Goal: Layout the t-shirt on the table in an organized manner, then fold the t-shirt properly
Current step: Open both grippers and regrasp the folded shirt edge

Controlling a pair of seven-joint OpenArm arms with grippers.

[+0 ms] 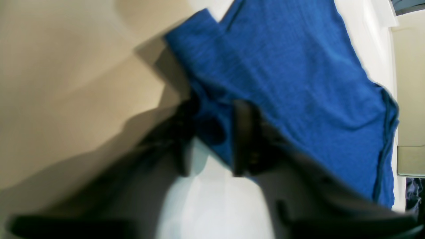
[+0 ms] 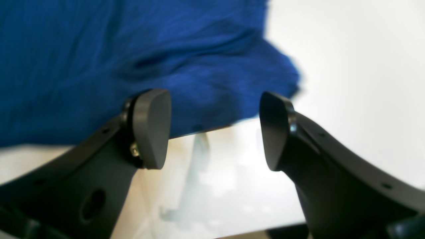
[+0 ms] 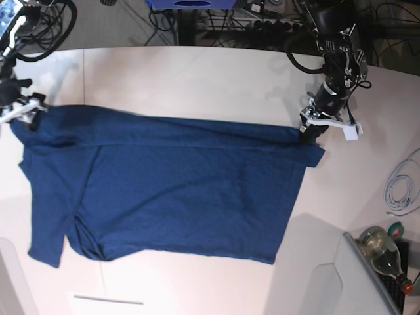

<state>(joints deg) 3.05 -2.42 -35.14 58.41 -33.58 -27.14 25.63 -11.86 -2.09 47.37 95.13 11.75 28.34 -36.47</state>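
Observation:
The dark blue t-shirt (image 3: pixel 177 184) lies spread wide across the white table (image 3: pixel 197 72), with wrinkles along its far edge. At the shirt's far right corner, my left gripper (image 3: pixel 307 131) is closing on a fold of the cloth. The blurred left wrist view shows that gripper (image 1: pixel 212 132) with the t-shirt (image 1: pixel 292 66) bunched between its dark fingers. My right gripper (image 3: pixel 26 110) is at the shirt's far left corner. Seen from the right wrist, it (image 2: pixel 214 129) stands open, the t-shirt (image 2: pixel 99 49) edge just beyond its tips and nothing between them.
A white cable (image 3: pixel 397 187) lies near the table's right edge. A glass bottle (image 3: pixel 380 252) and a grey panel (image 3: pixel 328 289) sit at the lower right. Dark cables (image 3: pixel 39 26) run along the back.

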